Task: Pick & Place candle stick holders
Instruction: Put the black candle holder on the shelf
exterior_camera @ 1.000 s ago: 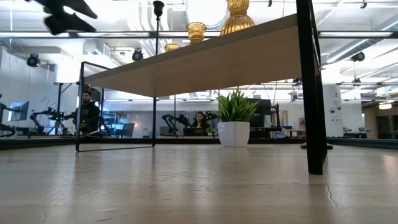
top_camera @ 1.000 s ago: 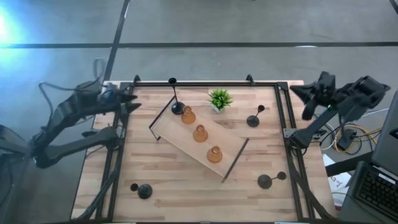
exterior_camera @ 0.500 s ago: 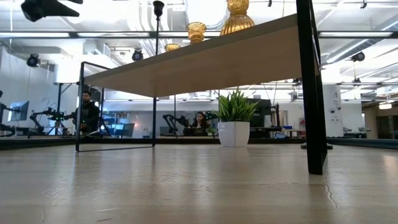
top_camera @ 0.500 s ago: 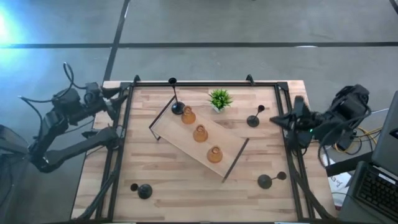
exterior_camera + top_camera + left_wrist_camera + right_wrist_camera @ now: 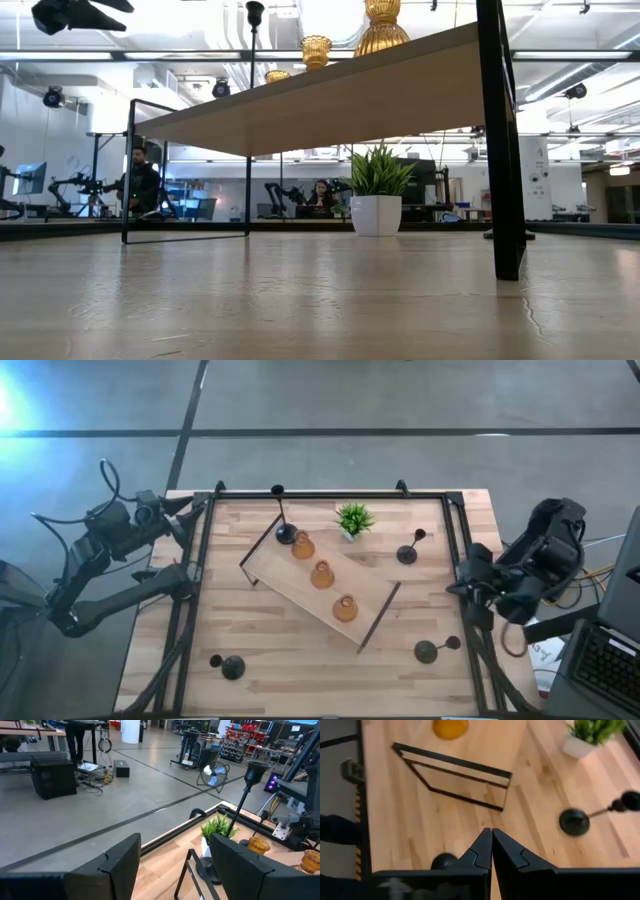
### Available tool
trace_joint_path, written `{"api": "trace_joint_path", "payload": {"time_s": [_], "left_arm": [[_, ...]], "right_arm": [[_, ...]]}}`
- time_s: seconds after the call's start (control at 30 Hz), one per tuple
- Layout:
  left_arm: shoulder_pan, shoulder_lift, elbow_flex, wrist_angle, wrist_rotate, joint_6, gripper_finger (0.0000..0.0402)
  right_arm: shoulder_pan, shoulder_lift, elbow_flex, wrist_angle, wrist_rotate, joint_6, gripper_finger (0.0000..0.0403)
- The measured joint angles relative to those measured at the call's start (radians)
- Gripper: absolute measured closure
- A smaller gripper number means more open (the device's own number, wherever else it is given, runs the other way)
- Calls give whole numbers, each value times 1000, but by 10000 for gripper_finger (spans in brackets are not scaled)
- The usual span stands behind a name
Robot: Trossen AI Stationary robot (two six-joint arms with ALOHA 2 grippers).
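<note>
Three amber holders (image 5: 321, 574) and one black holder (image 5: 285, 532) stand on the light wooden tray (image 5: 370, 622) in mid-table. Three more black holders stand on their round bases on the table: far right (image 5: 407, 553), near right (image 5: 426, 651), near left (image 5: 232, 667). My left gripper (image 5: 192, 510) is open and empty off the table's far left corner; its wrist view (image 5: 175, 865) looks toward the tray's black holder (image 5: 240, 805). My right gripper (image 5: 462, 588) is shut and empty at the right edge; in its wrist view the fingers (image 5: 491, 845) meet above the table.
A small green potted plant (image 5: 353, 520) stands at the far middle, beside the tray. The tray rests on dark wire handles (image 5: 455, 777) and is raised off the table (image 5: 330, 95). A black frame (image 5: 330, 495) rims the table. People sit in the room beyond (image 5: 140, 185).
My right gripper has swung from beyond the table's far right corner toward the near edge along the right side, tipping down over the table. My left gripper has drawn back leftward, toward the far left corner. The holders and the tray have kept still.
</note>
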Motion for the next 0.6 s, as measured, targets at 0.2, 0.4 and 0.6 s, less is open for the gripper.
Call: {"api": "trace_joint_path", "payload": {"time_s": [0.2,0.4,0.6], "left_arm": [[0,0,0,0,0,0,159],[0,0,0,0,0,-1,158],[0,0,0,0,0,-1,158]], "right_arm": [[193,-67,-57,13,86,15,395],[372,-167,-132,33,70,-70,395],[482,-330,-231,134,-23,-173,395]]}}
